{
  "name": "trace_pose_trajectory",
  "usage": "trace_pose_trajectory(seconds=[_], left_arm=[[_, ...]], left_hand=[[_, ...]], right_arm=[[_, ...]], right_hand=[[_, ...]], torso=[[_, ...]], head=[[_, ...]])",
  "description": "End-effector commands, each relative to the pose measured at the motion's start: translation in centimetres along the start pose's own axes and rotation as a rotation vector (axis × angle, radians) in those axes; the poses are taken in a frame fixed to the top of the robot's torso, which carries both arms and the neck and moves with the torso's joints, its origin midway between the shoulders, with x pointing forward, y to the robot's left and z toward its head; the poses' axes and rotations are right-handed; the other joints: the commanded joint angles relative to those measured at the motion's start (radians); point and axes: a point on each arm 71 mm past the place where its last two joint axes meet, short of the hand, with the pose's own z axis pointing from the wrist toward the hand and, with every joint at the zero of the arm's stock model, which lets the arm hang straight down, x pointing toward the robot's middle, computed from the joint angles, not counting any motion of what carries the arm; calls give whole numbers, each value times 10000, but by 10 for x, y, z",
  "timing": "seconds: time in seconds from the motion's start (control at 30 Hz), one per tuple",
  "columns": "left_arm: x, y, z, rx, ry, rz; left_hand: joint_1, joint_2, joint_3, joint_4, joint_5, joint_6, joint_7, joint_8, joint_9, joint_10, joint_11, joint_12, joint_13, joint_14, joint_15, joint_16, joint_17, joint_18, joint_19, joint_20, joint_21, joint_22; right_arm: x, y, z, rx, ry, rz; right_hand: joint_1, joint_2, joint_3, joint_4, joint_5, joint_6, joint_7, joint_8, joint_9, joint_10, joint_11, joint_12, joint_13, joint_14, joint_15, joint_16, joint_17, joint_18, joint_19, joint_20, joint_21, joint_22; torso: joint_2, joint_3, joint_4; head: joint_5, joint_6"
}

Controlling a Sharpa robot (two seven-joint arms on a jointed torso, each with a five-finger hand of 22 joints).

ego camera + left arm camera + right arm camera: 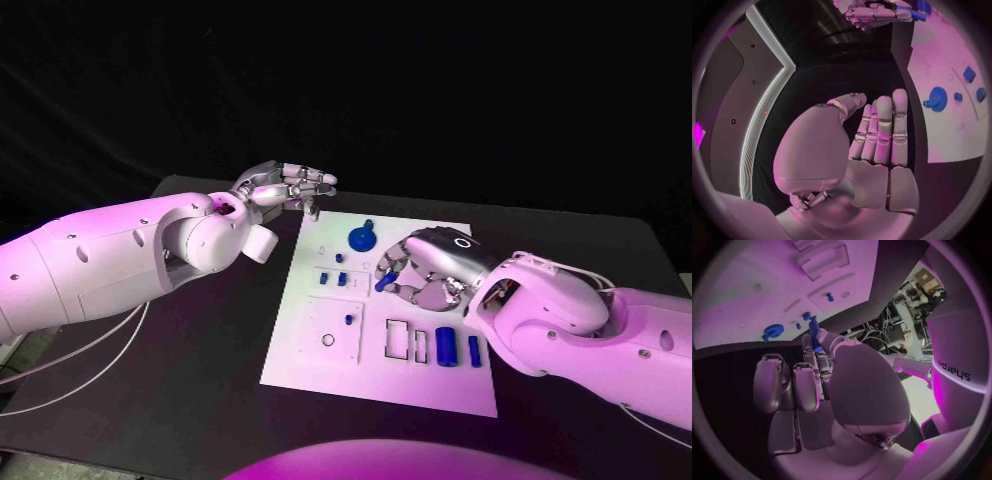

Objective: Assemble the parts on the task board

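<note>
On the black worktop (216, 340) the white task board (325, 370) lay mid-surface. The right hand (428, 268) pinched a blue peg (387, 282) over the board's middle; held only at the fingertips, it might have tilted and slipped. The left hand (283, 187) hovered empty, fingers apart, off the board's far-left corner.

Left hand (286, 187) hovers empty, fingers apart; right hand (428, 268) pinches.

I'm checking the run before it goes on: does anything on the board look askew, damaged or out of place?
Nothing stands out. The task board lies flat on the black table, and its blue parts sit in tidy rows. The right hand pinches a blue part above the board; the left hand holds nothing beside the far edge.
</note>
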Motion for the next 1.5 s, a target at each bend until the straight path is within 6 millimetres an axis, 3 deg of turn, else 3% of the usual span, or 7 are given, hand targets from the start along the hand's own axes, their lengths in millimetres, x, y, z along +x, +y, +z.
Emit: trace_pose_trajectory(seconds=[0.03, 0.17, 0.3, 0.5, 0.8, 1.5], left_arm=[[4, -1, 2, 112, 205, -111], [6, -1, 4, 141, 211, -118], [9, -1, 7, 171, 208, -124], [12, -1, 9, 193, 247, -135], [15, -1, 11, 197, 311, -148], [15, -1, 10, 159, 331, -153]], left_hand=[[2, 57, 11, 16, 39, -24, 18, 47, -9, -61, -21, 62, 16, -64, 38, -24, -13, 66, -28, 9, -64, -9], [-3, 59, 12, 21, 40, -28, 17, 48, -11, -68, -21, 67, 17, -64, 39, -22, -15, 66, -28, 10, -67, -11], [-6, 59, 13, 23, 40, -30, 17, 48, -11, -72, -21, 69, 17, -65, 40, -21, -17, 66, -28, 10, -69, -12], [-3, 60, 15, 21, 41, -31, 15, 49, -12, -73, -23, 73, 17, -65, 39, -21, -18, 67, -28, 10, -70, -13], [-3, 60, 15, 21, 41, -31, 15, 49, -12, -73, -23, 73, 17, -65, 39, -21, -18, 67, -28, 10, -70, -13], [-3, 60, 15, 21, 41, -31, 15, 49, -12, -73, -23, 73, 17, -65, 39, -21, -18, 67, -28, 10, -70, -13]], right_arm=[[7, 18, 6, -763, -214, 201], [20, 32, 14, -1205, -89, 351], [38, 39, 23, -1399, 217, 639], [56, 41, 29, -1428, 571, 920], [78, 42, 38, -1403, 1109, 894], [91, 42, 39, -1347, 1590, 533]], right_hand=[[-72, -1, 74, 6, 40, -66, 17, 45, 225, 522, -418, -48, -10, 353, -63, 40, -10, -85, 103, -38, 20, 1511], [-100, -9, 108, -25, 41, -74, 19, 49, 236, 525, -417, -61, -7, 353, -63, 40, -13, -81, 98, -37, 2, 1507], [-152, -23, 163, -76, 42, -91, 26, 53, 255, 525, -411, -85, -1, 349, -60, 33, -32, -77, 90, -36, -22, 1504], [-221, -40, 202, -112, 47, -112, 31, 54, 270, 523, -405, -108, 5, 349, -54, 34, -33, -74, 84, -32, -40, 1502], [-233, -42, 212, -123, 47, -115, 32, 55, 274, 523, -404, -113, 6, 350, -53, 38, -24, -71, 79, -31, -57, 1497], [-260, -54, 232, -151, 48, -126, 35, 55, 282, 522, -402, -125, 10, 346, -51, 31, -44, -66, 70, -30, -83, 1491]], torso=[[6, -9, 14], [6, -16, 36], [17, -23, 21], [24, -10, -1], [39, 5, 4], [36, -3, 1]], head=[[18, 43], [34, 82], [170, 37], [280, -11], [334, -77], [416, -194]])
